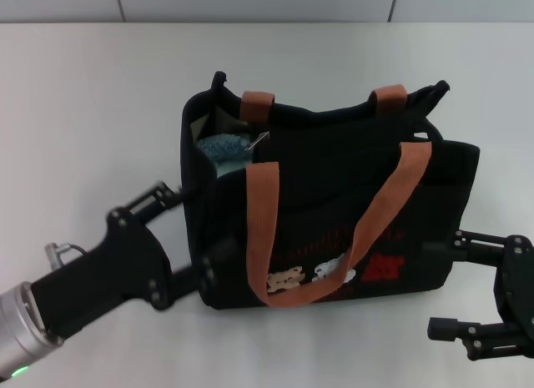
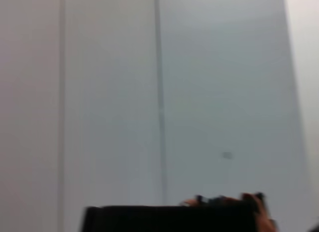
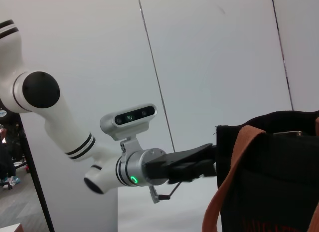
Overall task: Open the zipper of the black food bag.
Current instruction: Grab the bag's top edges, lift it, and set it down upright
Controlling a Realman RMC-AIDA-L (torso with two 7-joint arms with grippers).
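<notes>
**Left arm bracing the bag end, zipper pull lying above it**

The boxy black fabric food bag [image 1: 334, 213] with orange-brown webbing handles is standing upright on the white table [image 1: 83, 96], its long axis running across the robot's front. The left gripper [image 1: 190, 238] is reaching in at the bag's left end wall, its jaws spread apart with fingers lying against the fabric. The right gripper [image 1: 467, 284] is waiting just beside the bag's right end, its jaws parted and holding nothing. The thin black zipper track [image 1: 334, 113] is running along the top rim, already gaping at the left. Its small silvery metal pull [image 1: 259, 140] is lying above the left gripper, making that arm nearer.
</notes>
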